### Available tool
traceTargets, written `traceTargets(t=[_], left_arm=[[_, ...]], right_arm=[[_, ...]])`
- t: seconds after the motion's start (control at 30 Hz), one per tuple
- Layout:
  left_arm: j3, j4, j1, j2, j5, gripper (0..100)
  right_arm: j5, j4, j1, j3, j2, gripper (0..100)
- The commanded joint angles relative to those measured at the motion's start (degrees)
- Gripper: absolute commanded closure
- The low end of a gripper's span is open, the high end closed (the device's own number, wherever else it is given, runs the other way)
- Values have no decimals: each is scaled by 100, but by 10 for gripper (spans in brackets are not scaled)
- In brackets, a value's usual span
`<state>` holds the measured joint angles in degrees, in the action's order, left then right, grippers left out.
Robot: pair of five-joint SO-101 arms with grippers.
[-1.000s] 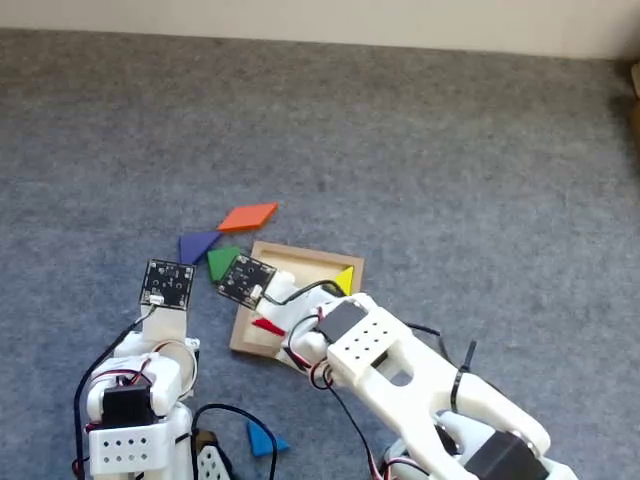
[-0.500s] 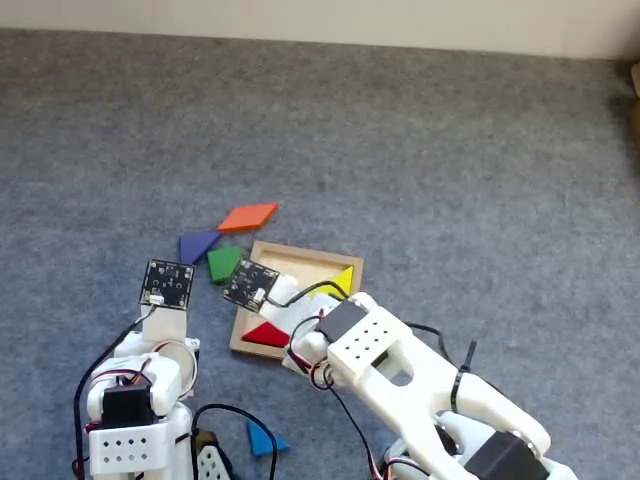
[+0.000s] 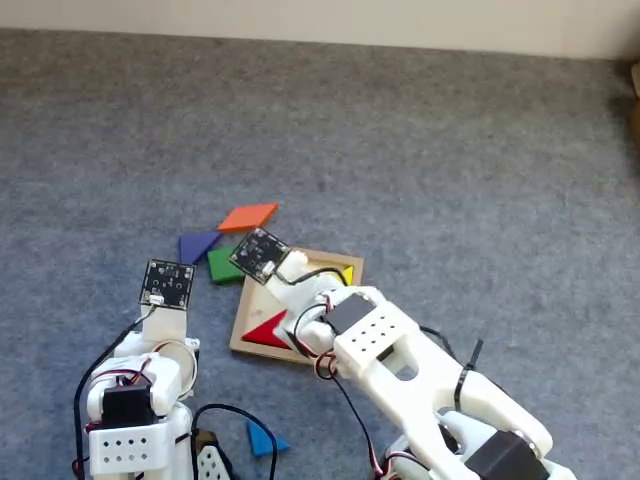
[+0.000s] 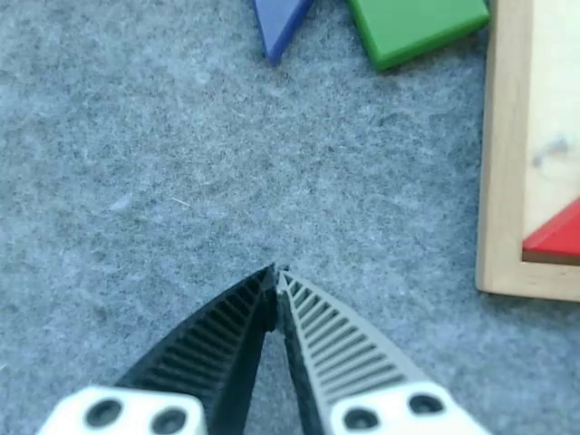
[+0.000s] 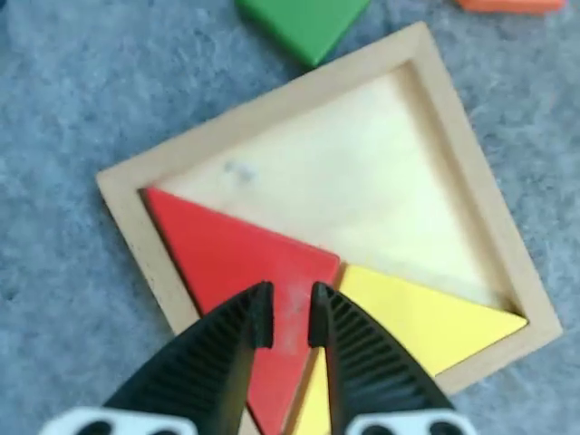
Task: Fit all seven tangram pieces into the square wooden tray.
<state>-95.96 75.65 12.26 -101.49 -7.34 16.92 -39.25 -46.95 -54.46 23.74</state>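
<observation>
Now hovering: right claw over the tray, left claw beside it

I am holding my right claw (image 5: 290,313) above the square wooden tray (image 5: 263,107), fingers parted by a narrow gap and gripping nothing. Directly beneath the tips the red triangle (image 5: 231,263) is lying inside the tray along one rim. The yellow triangle (image 5: 426,317) is sitting edge to edge with it, reaching into a corner, and bare wood is showing ahead of them.

Beyond the far rim the green piece (image 5: 304,20) and the orange piece (image 5: 512,4) are lying on the grey carpet (image 4: 136,136), so the rim is standing between my claw and them.

My left claw (image 4: 275,272) is waiting over the carpet, tips pressed together and empty, with the tray's rim just off to its side. Ahead of it the dark blue triangle (image 4: 281,18) is lying next to the green piece. The light blue triangle (image 3: 262,438) is lying well behind both claws, apart from the others.
</observation>
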Motion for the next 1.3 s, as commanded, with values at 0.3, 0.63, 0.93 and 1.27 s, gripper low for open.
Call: traceTargets(t=[0.3,0.63,0.93,1.27], left_arm=[[-119,35,-66,-303,-35,994],[-119,35,-66,-303,-35,994],[-119,35,-66,-303,-35,994],[-119,35,-66,-303,-35,994]], right_arm=[[-158,145,40,13,-602,932],[519,-963,215,382,-796,932],[607,-1974,716,936,-523,933],[-1301,-2413,1727,1209,760,928]])
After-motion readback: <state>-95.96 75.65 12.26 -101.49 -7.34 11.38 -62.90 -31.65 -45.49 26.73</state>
